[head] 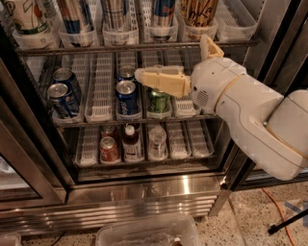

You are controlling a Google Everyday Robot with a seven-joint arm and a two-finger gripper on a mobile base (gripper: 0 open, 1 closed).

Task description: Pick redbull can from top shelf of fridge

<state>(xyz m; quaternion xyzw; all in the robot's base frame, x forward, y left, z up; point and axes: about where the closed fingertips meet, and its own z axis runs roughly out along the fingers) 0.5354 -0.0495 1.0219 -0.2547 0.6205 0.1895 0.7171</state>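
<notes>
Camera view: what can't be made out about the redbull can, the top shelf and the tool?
- Redbull can: lid cut off by the top edge.
- Top shelf: only its front rail and tray fronts show; the rest is past the top edge.
- Tool, at the middle shelf: it hides the top of the green can behind it.

1. Redbull can (163,13) stands on the top shelf (144,48) of the fridge (144,190), with a patterned can (198,12) just to its right.
2. Hand (144,77) hovers below that shelf, in front of the middle rack (96,121).
3. Short soda cans (62,96) sit on that rack, left of the hand.
4. Bottles (130,144) stand on the rack underneath.
</notes>
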